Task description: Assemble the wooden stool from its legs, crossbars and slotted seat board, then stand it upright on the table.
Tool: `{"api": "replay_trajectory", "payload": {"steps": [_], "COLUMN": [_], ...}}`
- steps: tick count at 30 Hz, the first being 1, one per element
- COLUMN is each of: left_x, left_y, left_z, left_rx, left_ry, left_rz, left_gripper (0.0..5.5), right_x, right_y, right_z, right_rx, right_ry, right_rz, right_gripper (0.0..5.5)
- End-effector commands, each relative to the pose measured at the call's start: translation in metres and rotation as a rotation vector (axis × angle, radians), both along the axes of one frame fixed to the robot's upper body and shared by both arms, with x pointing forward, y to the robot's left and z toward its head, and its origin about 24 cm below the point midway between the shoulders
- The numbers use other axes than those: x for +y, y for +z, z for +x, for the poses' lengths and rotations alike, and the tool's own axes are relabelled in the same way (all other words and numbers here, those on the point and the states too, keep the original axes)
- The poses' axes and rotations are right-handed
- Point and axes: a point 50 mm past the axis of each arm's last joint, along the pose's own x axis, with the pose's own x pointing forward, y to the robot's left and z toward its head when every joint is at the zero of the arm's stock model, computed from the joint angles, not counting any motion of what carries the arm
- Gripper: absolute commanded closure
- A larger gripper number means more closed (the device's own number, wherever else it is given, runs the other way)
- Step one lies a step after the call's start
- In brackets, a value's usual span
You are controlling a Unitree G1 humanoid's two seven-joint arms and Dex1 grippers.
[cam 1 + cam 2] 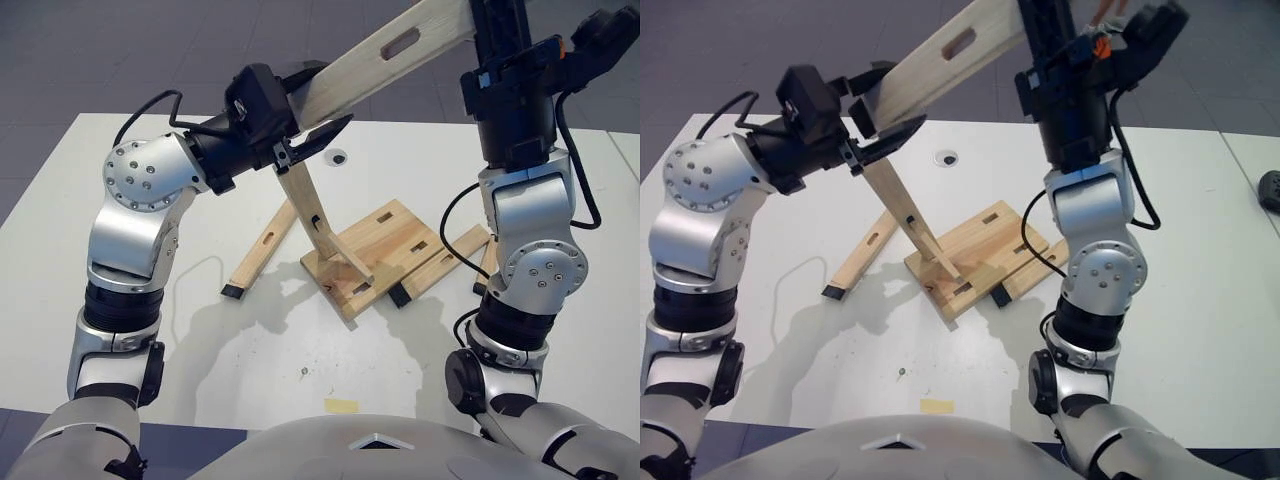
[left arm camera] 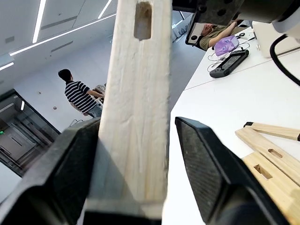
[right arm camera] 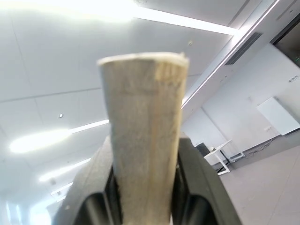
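Left gripper (image 1: 335, 92): raised above the white table (image 1: 200, 330). Its black fingers (image 2: 211, 173) are spread around the lower end of the long pale wooden leg with an oblong slot (image 1: 360, 70). One finger lies against the wood and a thin gap shows at the other.
Loose leg (image 1: 262, 248): a pale wooden bar with a slot and a black foot cap, lying flat on the table, left of the board.
Standing leg (image 1: 315, 215): a pale slotted bar with its foot in the seat board, leaning left. Its top ends just below the left gripper.
Seat board (image 1: 395, 235): a flat, square, light wood panel with slots, lying on the table between the arms.
Held leg: slants up from the left gripper to the right one, clear of the table.
Another leg (image 1: 445, 262): pale wood with a black cap, lying against the board's right edge.
Right gripper (image 3: 145, 140): held high, clamped on the upper end of the slanting leg, with a finger pressed to each side.
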Motion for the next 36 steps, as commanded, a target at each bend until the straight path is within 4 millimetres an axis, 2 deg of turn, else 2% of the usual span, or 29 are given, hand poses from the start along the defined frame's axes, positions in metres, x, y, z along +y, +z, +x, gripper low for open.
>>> {"api": "replay_trajectory", "payload": {"steps": [1,3,5,10,13,16,20,22,26,29,30,33,36], "left_x": [0.014,0.025,0.033,0.048,0.040,0.025,0.006,0.005,0.019,0.031,0.028,0.017,0.019], "left_y": [0.024,0.030,0.024,-0.040,-0.058,-0.066,-0.063,-0.062,-0.049,-0.033,-0.026,0.001,0.020], "left_z": [0.007,0.014,0.019,0.033,0.026,0.011,-0.016,-0.024,-0.015,-0.004,-0.007,-0.028,-0.038], "left_rx": [0.066,0.090,0.091,0.102,0.120,0.127,0.167,0.152,0.098,0.045,0.064,0.173,0.276], "left_ry": [0.027,0.087,0.171,0.504,0.499,0.390,0.165,0.134,0.251,0.366,0.328,0.046,-0.192], "left_rz": [-0.156,-0.213,-0.182,0.198,0.238,0.260,0.235,0.289,0.293,0.177,0.099,-0.175,-0.259], "left_gripper": [1.80,1.50,1.11,0.31,0.10,0.10,0.10,0.10,0.10,0.10,0.10,0.10,0.10], "right_x": [-0.026,-0.040,-0.053,-0.074,-0.089,-0.091,-0.090,-0.092,-0.099,-0.103,-0.104,-0.109,-0.117], "right_y": [0.010,0.008,0.004,-0.012,-0.017,-0.021,-0.022,-0.024,-0.024,-0.025,-0.025,-0.029,-0.031], "right_z": [0.004,0.007,0.010,0.011,0.007,0.008,0.010,0.012,0.014,0.016,0.017,0.018,0.022], "right_rx": [-0.018,0.003,0.030,0.079,0.110,0.138,0.155,0.170,0.181,0.194,0.200,0.222,0.244], "right_ry": [-0.145,-0.236,-0.326,-0.495,-0.560,-0.573,-0.557,-0.552,-0.549,-0.547,-0.545,-0.544,-0.545], "right_rz": [0.076,0.074,0.027,-0.135,-0.151,-0.188,-0.226,-0.249,-0.282,-0.303,-0.310,-0.327,-0.329], "right_gripper": [4.50,4.50,4.50,4.50,4.50,4.50,4.50,4.50,4.50,4.50,4.50,4.50,4.50]}}
